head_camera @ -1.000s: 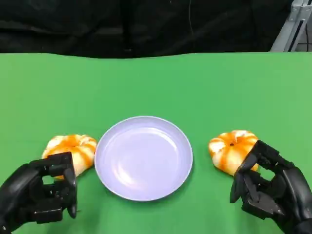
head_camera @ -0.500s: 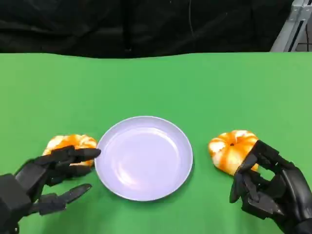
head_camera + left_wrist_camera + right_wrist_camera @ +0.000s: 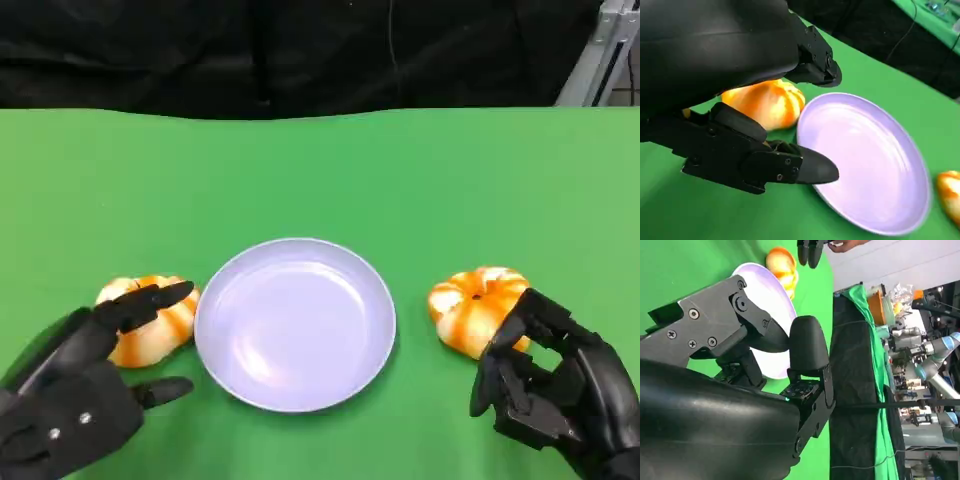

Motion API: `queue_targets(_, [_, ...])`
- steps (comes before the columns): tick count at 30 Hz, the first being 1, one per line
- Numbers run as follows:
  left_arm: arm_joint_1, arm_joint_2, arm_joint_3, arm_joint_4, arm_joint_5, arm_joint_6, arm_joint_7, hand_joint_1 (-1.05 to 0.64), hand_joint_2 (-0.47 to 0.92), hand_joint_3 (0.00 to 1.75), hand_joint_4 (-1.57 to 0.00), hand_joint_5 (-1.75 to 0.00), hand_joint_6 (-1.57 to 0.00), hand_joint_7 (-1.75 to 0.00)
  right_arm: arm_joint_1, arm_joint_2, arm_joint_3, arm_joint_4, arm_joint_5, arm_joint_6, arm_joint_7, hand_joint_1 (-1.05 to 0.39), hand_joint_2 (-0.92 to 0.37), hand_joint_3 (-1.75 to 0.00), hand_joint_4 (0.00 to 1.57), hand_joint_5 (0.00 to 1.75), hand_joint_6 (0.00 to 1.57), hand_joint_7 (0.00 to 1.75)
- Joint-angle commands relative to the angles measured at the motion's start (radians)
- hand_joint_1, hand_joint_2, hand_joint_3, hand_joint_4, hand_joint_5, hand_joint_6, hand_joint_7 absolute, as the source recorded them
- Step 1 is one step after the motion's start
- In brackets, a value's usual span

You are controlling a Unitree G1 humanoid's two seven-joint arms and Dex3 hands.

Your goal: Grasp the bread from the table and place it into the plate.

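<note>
Green cloth covers the table [image 3: 330, 170], with a black curtain [image 3: 250, 50] behind its far edge. At centre sits a pale lavender plate [image 3: 295, 322], holding nothing. One orange-and-white bread roll, the left bun [image 3: 152, 333], lies just beside the plate's left rim; a second, the right bun [image 3: 475, 308], lies near the right rim, clear of it.

Head view: the left hand [image 3: 75, 395] is at the near left with its fingers spread apart, one fingertip [image 3: 170, 294] over the top of the left bun. Contact cannot be confirmed from this angle. The right hand [image 3: 555, 385] is at the near right with its fingers curled inward, close against the near side of the right bun; no grip on the bun is visible.

Left wrist view: two spread fingers [image 3: 785, 167] bracket the left bun [image 3: 765, 102] with open space between them and the roll, a gap the head view does not resolve. The plate [image 3: 865, 160] lies beyond, and the right bun [image 3: 951, 192] is cut off at the frame edge.

Right wrist view: the right hand's [image 3: 755, 340] own shell blocks most of the scene. The plate [image 3: 772, 295] is partly hidden, the left bun [image 3: 782, 265] shows past it, and the left hand is cut by the frame edge, its fingertips in view. A person's hand [image 3: 845, 245] appears at that edge; lab equipment beyond the curtain is too small to identify.
</note>
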Motion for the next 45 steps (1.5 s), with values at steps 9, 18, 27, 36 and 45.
queue_targets(9, [-0.019, 0.037, -0.026, 0.026, 0.028, -0.003, 0.051, -0.8, 0.92, 0.21, -0.09, -0.02, -0.34, -0.01, -0.003, -0.01, -0.002, -0.012, 0.001, -0.004, -0.011, -0.11, -0.59, -1.14, 0.86, 1.75, 0.64, 1.71])
queue_targets(18, [-0.275, 0.098, -0.229, 0.411, 0.365, -0.037, 0.32, -0.84, 0.92, 0.09, -0.2, -0.05, -0.43, -0.01, -0.011, -0.006, 0.003, -0.002, -0.003, -0.01, -0.014, -0.12, -0.59, -1.15, 0.85, 1.75, 0.64, 1.71])
queue_targets(27, [-0.385, 0.081, -0.308, 0.598, 0.379, -0.034, 0.381, -0.83, 0.92, 0.07, -0.23, -0.04, -0.45, -0.01, -0.012, -0.005, 0.003, -0.004, 0.005, -0.005, -0.015, -0.11, -0.59, -1.14, 0.84, 1.75, 0.63, 1.72])
queue_targets(36, [-0.471, 0.055, -0.379, 0.784, 0.38, -0.067, 0.434, -0.83, 0.92, 0.11, -0.23, -0.02, -0.44, 0.0, -0.008, -0.003, 0.007, -0.008, -0.001, -0.007, -0.021, -0.11, -0.58, -1.15, 0.84, 1.75, 0.63, 1.72])
queue_targets(45, [-0.534, 0.015, -0.423, 0.919, 0.368, -0.085, 0.475, -0.74, 0.92, 0.09, -0.29, -0.04, -0.48, -0.02, -0.007, -0.002, 0.01, -0.011, 0.002, -0.008, -0.022, -0.11, -0.58, -1.15, 0.84, 1.75, 0.63, 1.72])
